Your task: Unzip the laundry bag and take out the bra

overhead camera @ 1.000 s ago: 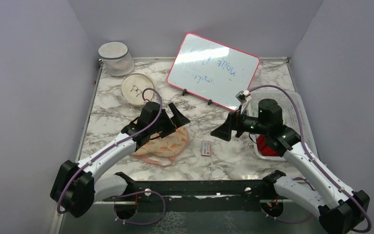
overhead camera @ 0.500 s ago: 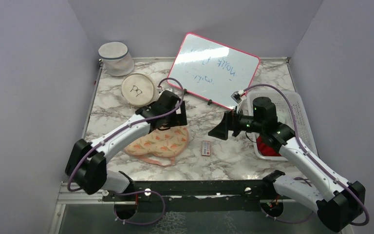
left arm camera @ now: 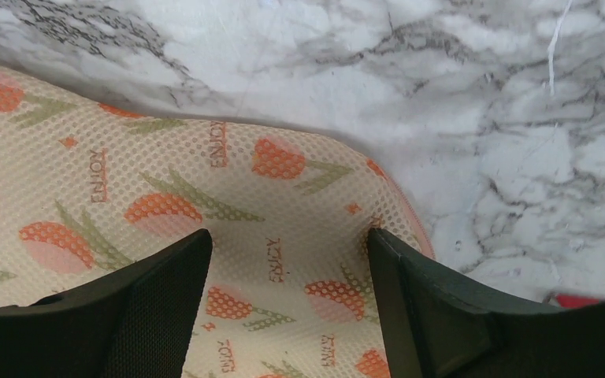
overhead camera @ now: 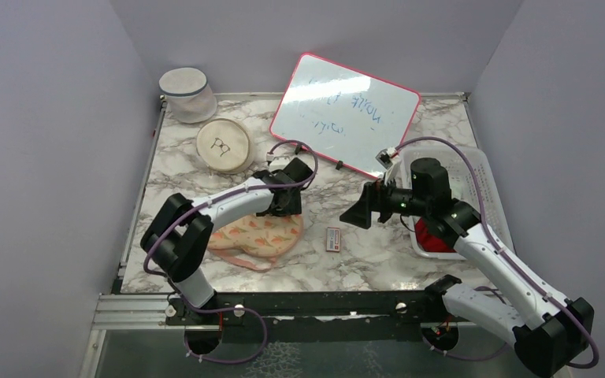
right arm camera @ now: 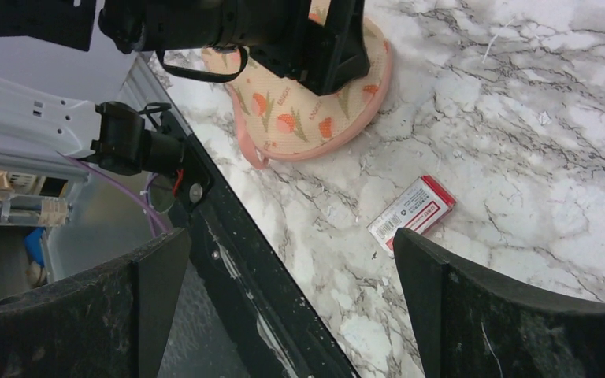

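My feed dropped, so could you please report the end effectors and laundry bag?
Left end effector open over laundry bag. Right end effector open, empty, apart. Bra not showing through mesh. Small red box beside bag, not touching.

Soft, even light falls from above, leaving only faint, short shadows on the marble table (overhead camera: 362, 256). A pale glare washes the left part of the whiteboard (overhead camera: 345, 114). All views are sharp, though the wrist views' near edges go dark and lose detail.
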You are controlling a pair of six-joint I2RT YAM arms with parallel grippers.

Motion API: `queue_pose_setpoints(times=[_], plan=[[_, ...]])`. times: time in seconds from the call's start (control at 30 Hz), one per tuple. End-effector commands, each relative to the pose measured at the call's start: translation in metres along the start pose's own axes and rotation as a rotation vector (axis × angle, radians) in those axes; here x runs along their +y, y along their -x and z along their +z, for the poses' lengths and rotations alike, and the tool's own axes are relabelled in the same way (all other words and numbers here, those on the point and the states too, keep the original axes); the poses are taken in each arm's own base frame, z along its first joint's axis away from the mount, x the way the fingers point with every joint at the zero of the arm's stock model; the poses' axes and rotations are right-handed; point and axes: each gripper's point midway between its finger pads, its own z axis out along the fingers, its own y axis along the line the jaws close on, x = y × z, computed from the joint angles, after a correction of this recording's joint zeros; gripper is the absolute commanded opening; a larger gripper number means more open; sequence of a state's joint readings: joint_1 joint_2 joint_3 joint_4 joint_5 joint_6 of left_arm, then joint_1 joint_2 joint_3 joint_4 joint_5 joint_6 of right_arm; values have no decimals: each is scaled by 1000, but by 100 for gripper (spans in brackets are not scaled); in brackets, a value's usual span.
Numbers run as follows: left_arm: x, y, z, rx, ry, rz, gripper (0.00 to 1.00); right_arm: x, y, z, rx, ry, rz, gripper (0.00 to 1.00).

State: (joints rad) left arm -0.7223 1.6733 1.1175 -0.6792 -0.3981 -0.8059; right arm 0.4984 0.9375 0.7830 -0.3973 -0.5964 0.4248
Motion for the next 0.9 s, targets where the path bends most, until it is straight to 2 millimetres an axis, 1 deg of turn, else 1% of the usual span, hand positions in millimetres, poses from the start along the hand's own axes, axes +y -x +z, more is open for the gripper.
queue_pose_setpoints(times=[0.0,0.07,0.1,0.17,0.2,0.33,0.4,0.47,0.5,0.53,0.57,0.6,0.63,0.7,0.73,0.8,0.87], plan=[[-12,-9,-16,-44,-142,32,59,-4,-10,-1,12,-11,-10,100],[-19,-14,-22,-54,-229,46,50,-3,-12,-1,17,-3,-9,100],[-21,-16,-25,-57,-266,55,47,-3,-12,0,18,0,-10,100],[-28,-19,-32,-65,-345,78,39,-2,-11,0,20,7,-13,100],[-32,-21,-36,-70,-387,98,37,-1,-11,0,21,12,-16,100],[-54,-28,-55,-90,-589,235,23,1,-10,0,24,19,-16,100],[-62,-33,-61,-79,-662,295,18,1,-11,1,27,22,-14,100],[-67,-37,-64,-65,-694,323,12,0,-11,1,31,20,-10,100],[-67,-38,-64,-59,-691,322,12,-1,-12,2,34,19,-7,100],[-64,-36,-64,-57,-667,305,13,-1,-12,2,34,17,-5,100],[-58,-33,-62,-61,-617,264,21,-1,-12,2,33,11,-3,100],[-51,-29,-61,-68,-564,223,36,-1,-11,1,31,8,-2,100],[-43,-26,-59,-80,-506,179,49,-1,-10,1,30,6,-2,100],[-27,-19,-55,-113,-412,123,70,-1,-9,1,28,1,-3,100],[-18,-17,-52,-126,-359,105,79,-1,-8,0,28,0,-2,100],[-4,-12,-44,-145,-265,105,92,0,-7,0,30,0,-5,100],[7,-10,-35,-145,-179,117,97,0,-6,-1,37,-1,-9,100]])
